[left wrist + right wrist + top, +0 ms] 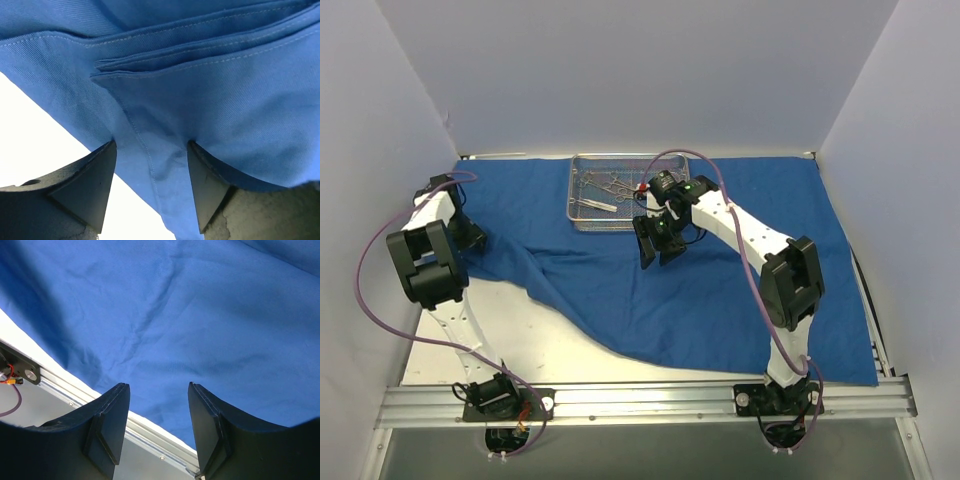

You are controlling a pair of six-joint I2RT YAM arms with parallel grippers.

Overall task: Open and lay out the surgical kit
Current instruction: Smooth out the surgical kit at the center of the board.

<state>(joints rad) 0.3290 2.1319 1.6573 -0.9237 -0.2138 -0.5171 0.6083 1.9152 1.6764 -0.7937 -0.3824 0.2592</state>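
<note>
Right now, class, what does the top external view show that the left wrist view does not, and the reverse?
Only the top external view: the wire-mesh tray holding the steel instruments, and the right gripper. Only the left wrist view: stitched folded hems, with fabric lying between the open fingers of the left gripper. Both: the blue cloth on the white table.

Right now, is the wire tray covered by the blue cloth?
No, the wire tray sits uncovered on top of the spread blue cloth, with the steel instruments lying visible inside it.
</note>
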